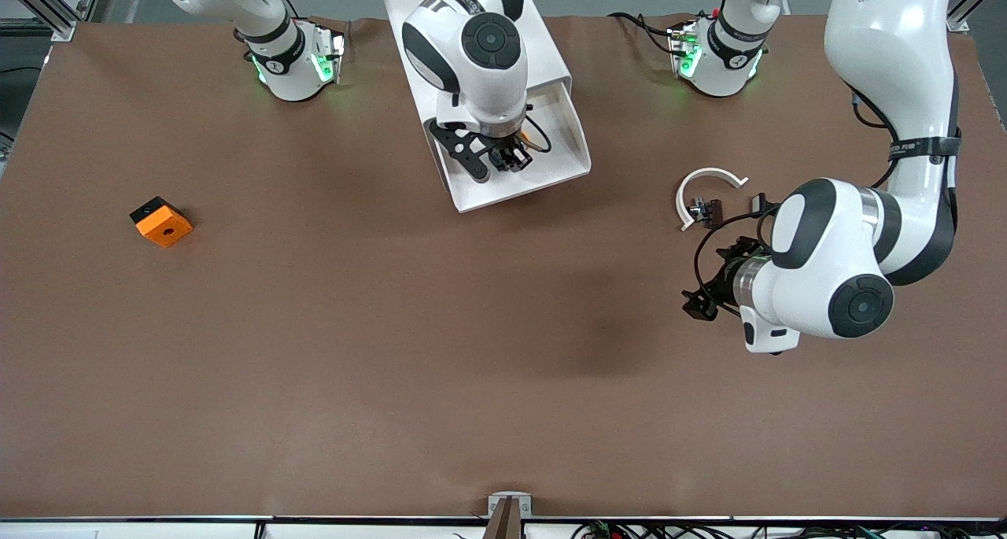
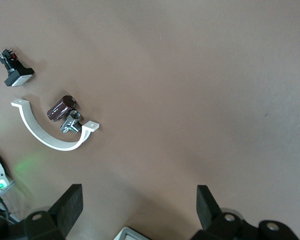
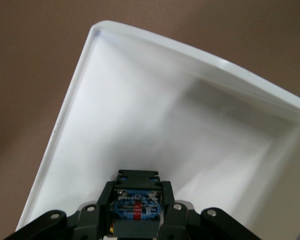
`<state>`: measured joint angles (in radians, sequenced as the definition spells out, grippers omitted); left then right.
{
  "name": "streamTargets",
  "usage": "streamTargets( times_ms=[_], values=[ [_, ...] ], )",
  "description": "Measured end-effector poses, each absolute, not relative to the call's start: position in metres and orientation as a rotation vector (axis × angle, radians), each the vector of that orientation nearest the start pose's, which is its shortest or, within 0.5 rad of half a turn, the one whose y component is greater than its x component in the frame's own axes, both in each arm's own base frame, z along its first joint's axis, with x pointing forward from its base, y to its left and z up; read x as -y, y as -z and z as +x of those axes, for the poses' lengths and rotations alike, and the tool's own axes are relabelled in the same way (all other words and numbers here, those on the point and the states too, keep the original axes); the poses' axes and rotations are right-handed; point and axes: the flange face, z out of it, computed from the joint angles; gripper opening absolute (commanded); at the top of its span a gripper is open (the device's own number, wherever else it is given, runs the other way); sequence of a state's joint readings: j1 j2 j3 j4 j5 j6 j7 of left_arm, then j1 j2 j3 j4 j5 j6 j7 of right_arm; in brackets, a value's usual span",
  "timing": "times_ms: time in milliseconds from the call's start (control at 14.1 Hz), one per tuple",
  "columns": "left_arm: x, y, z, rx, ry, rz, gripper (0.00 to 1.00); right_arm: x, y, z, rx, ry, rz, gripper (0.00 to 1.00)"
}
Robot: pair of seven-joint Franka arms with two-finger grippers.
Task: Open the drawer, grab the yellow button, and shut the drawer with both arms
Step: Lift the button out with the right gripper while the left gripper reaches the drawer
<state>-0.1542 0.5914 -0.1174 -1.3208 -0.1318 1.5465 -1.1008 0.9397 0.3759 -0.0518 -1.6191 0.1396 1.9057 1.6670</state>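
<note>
Looking down from the front, the drawer (image 1: 568, 142) is pulled out of the white cabinet (image 1: 543, 47) at the top middle of the brown table (image 1: 393, 350). The right gripper (image 1: 511, 158) is down inside the drawer, fingers closed on the button (image 1: 517, 141), where a bit of orange shows. The left gripper (image 1: 712, 283) is moving over the table at the left arm's end, fingers wide apart and holding nothing. A white curved strip (image 1: 704, 189) lies near it, farther from the front camera, with small dark clips (image 1: 706, 208) just beside it. An orange block (image 1: 161, 221) sits well apart, toward the right arm's end. From the left wrist, two black fingers (image 2: 67, 205) stand apart over bare table, with the strip (image 2: 45, 137), a brown clip (image 2: 61, 107) and a black part (image 2: 15, 70) close together. From the right wrist, the fingers (image 3: 107, 202) squeeze the button's blue-black base (image 3: 137, 205) over the drawer's white floor (image 3: 155, 120).
</note>
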Motion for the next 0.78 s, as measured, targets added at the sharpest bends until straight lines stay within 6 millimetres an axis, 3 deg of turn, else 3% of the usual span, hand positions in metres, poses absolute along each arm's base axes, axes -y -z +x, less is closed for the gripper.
streamTargets(
  times_ms=[142,425,638,780],
  values=[
    [0.193,-0.372,0.644,1.187,-0.609,-2.74,1.0,-0.517,-0.4,0.403,-1.28,-0.204,-2.919,0.17],
    [0.242,-0.364,0.61,1.038,-0.525,-2.82,1.0,-0.518,-0.414,0.408,-1.277,-0.192,-2.904,0.18],
    [0.266,-0.354,0.574,0.888,-0.471,-2.915,1.0,-0.504,-0.452,0.422,-1.309,-0.22,-2.939,0.16],
    [0.286,-0.351,0.553,0.818,-0.448,-2.958,1.0,-0.478,-0.486,0.438,-1.262,-0.263,-3.0,0.16]
  ],
)
